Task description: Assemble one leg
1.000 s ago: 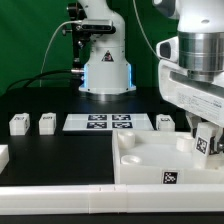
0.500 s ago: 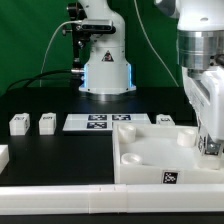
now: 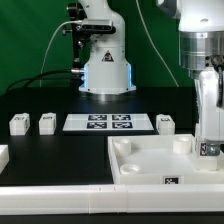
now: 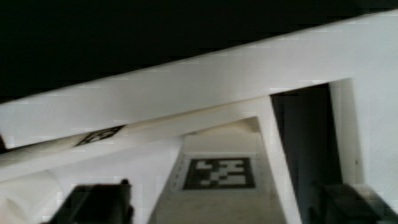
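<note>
My gripper (image 3: 208,138) hangs at the exterior view's right, part open around a leg (image 3: 208,150), a small white post with a square tag. The leg is upright over the right side of the large white panel (image 3: 140,165), close to a corner socket. In the wrist view the leg (image 4: 221,165) runs between my two dark fingers (image 4: 98,205), tag face up, with the panel's rim (image 4: 160,95) behind it. I cannot tell whether the leg's lower end touches the panel.
Two more legs (image 3: 18,124) (image 3: 46,123) lie at the exterior view's left and a third (image 3: 166,122) behind the panel. The marker board (image 3: 107,122) lies in the middle. The arm's base (image 3: 105,70) stands at the back.
My gripper has opened part way around the leg. The panel's far rim sits lower in the picture than before.
</note>
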`<action>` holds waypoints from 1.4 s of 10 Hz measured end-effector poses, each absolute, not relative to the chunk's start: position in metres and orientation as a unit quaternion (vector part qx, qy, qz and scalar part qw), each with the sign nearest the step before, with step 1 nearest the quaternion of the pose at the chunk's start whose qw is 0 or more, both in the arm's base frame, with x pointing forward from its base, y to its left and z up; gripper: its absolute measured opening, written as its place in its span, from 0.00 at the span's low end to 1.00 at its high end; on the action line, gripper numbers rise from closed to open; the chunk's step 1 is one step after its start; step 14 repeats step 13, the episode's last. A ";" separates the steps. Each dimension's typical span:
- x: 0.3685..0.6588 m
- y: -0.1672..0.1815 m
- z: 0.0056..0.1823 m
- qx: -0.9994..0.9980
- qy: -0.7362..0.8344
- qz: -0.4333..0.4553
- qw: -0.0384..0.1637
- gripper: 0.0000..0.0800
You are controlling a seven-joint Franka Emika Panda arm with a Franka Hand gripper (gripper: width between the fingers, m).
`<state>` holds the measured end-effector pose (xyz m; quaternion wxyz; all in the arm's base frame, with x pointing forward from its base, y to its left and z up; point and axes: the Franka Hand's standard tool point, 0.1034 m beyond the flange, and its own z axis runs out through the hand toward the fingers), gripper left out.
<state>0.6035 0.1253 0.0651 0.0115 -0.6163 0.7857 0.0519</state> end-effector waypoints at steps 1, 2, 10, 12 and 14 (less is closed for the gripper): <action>0.603 0.126 0.065 -0.631 0.774 0.052 0.012 0.77; 0.603 0.126 0.065 -0.646 0.762 0.052 0.013 0.80; 0.601 0.126 0.062 -0.870 0.491 0.043 0.029 0.81; 0.601 0.127 0.061 -0.865 0.500 0.043 0.029 0.81; 0.601 0.127 0.061 -0.865 0.499 0.043 0.029 0.81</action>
